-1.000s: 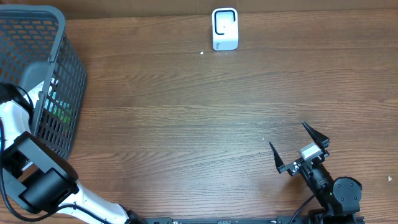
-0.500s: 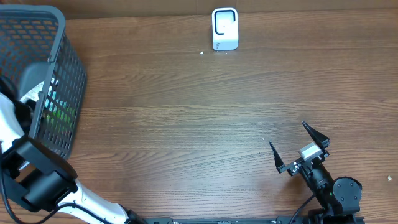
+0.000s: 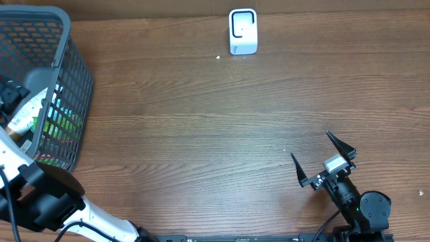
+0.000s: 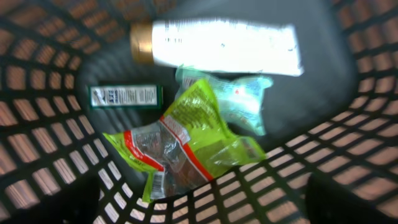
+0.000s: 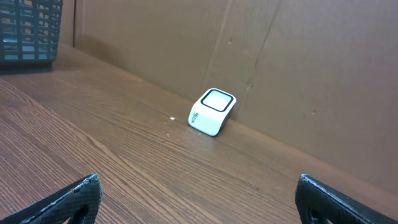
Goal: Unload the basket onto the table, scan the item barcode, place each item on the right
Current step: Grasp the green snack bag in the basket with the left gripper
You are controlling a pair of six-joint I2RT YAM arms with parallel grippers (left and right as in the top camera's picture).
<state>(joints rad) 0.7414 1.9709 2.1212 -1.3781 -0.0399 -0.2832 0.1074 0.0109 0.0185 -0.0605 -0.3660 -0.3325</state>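
Several items lie in the dark mesh basket. The left wrist view shows a white tube with a gold cap, a small green box, a teal packet and a green snack bag with a barcode at its lower end. My left gripper hangs open above the basket's near wall, holding nothing, its fingers blurred dark shapes in the bottom corners. The white scanner stands at the table's far edge. My right gripper rests open and empty at the front right, facing the scanner.
The basket takes up the table's left end, and its lattice wall crosses the lower part of the left wrist view. Bare wooden table stretches between basket, scanner and right arm. A cardboard wall backs the table.
My left arm has risen higher over the basket, and a white item now shows inside the basket in the overhead view. The right arm has not moved.
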